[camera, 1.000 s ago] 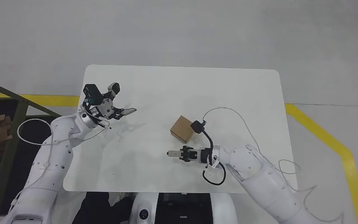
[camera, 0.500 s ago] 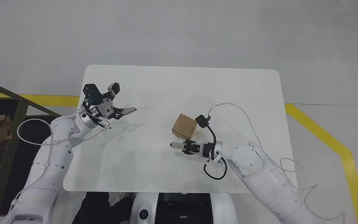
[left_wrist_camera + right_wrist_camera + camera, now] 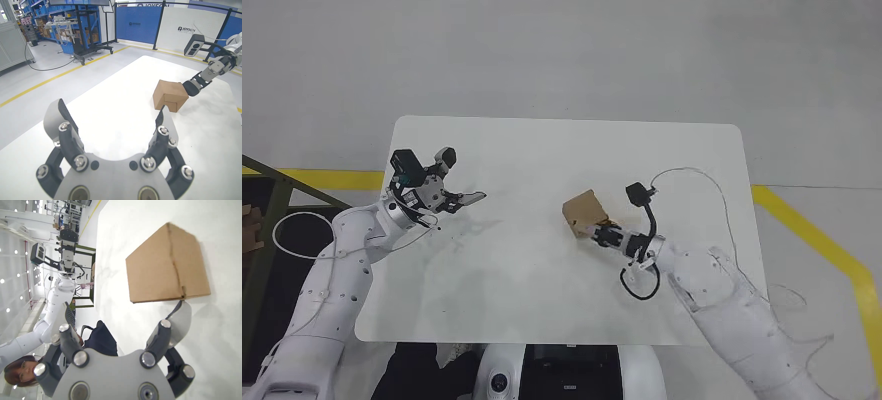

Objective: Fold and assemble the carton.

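A small brown carton (image 3: 581, 209) stands closed and level near the middle of the white table (image 3: 542, 150). In the left wrist view the carton (image 3: 170, 96) rests flat on its bottom and shows a tucked flap on its side. My right gripper (image 3: 594, 231) is at the carton's near right side, open, with one fingertip (image 3: 179, 306) touching the lower edge of the carton (image 3: 166, 266). Nothing sits between its fingers. My left gripper (image 3: 464, 177) hangs open over the left part of the table, well away from the carton; its fingers (image 3: 63, 111) hold nothing.
Yellow floor tape (image 3: 802, 220) runs past the table's right edge. A dark green frame (image 3: 262, 200) stands off the left side. A loose white cable (image 3: 692, 180) arcs over the table from the right wrist.
My right gripper swung from the front of the carton to its right side. The carton slid right and away and stayed flat on the table. The left arm stayed still.
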Controlling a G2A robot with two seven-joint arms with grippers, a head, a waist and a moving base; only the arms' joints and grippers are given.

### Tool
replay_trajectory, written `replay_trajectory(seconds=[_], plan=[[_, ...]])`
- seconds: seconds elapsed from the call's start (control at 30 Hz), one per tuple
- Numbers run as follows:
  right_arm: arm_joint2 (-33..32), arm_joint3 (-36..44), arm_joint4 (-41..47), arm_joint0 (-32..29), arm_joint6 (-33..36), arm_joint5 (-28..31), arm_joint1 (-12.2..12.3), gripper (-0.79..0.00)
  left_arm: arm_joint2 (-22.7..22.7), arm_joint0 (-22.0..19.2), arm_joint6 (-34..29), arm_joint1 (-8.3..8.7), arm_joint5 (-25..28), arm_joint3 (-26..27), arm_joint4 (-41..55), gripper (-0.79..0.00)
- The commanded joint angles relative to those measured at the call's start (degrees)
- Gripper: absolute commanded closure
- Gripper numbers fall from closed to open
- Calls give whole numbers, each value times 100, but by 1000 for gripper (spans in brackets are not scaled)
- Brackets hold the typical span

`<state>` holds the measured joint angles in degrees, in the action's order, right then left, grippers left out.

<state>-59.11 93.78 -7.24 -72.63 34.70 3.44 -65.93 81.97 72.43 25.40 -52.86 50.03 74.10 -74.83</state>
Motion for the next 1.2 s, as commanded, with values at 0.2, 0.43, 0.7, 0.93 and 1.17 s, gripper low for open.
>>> replay_trajectory(seconds=[0.2,0.43,0.7,0.93,1.17], plan=[[-356,818,-2024,-490,-257,504,199,-785,0,0,0,0,0,0,0,-785],[-324,1247,-4140,-830,-447,512,301,-785,0,0,0,0,0,0,0,-785],[355,888,-5284,-430,-605,155,168,-785,0,0,0,0,0,0,0,-785],[672,653,-5565,-161,-574,40,58,-785,0,0,0,0,0,0,0,-785],[842,458,-5582,29,-545,-73,-42,-785,0,0,0,0,0,0,0,-785]])
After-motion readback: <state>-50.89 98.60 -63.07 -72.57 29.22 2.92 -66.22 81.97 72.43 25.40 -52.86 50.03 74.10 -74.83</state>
